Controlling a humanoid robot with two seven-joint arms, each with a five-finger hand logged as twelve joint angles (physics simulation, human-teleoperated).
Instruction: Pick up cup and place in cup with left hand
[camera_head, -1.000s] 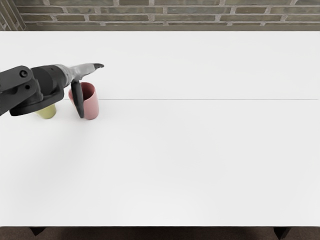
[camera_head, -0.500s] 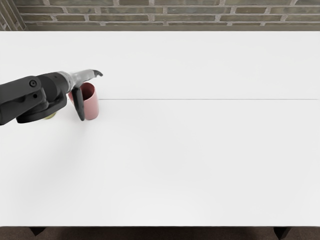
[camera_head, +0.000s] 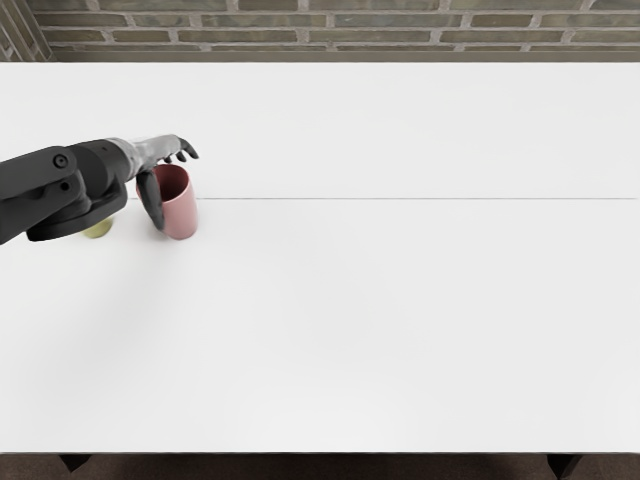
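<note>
So the left hand (camera_head: 157, 150) is open with loosely bent fingers over the pink cup (camera_head: 181, 215), thumb down along its left side, a mostly hidden yellowish cup (camera_head: 98, 229) peeks out below the arm (camera_head: 35, 188), all on a plain white table (camera_head: 400, 300) with a brick wall (camera_head: 350, 20) behind.

**Left hand right over the pink cup**

So the left hand (camera_head: 150, 152) is at the pink cup (camera_head: 181, 214), thumb (camera_head: 151, 203) hanging down across its left side, the other fingers reaching out loosely above the far rim. Can't tell if anything's actually touching. Cup's upright on the white surface (camera_head: 400, 320), mouth up. Just left of it there's a yellow-green cup (camera_head: 98, 230), mostly hidden under the arm. Brick wall (camera_head: 350, 32) behind.
</note>
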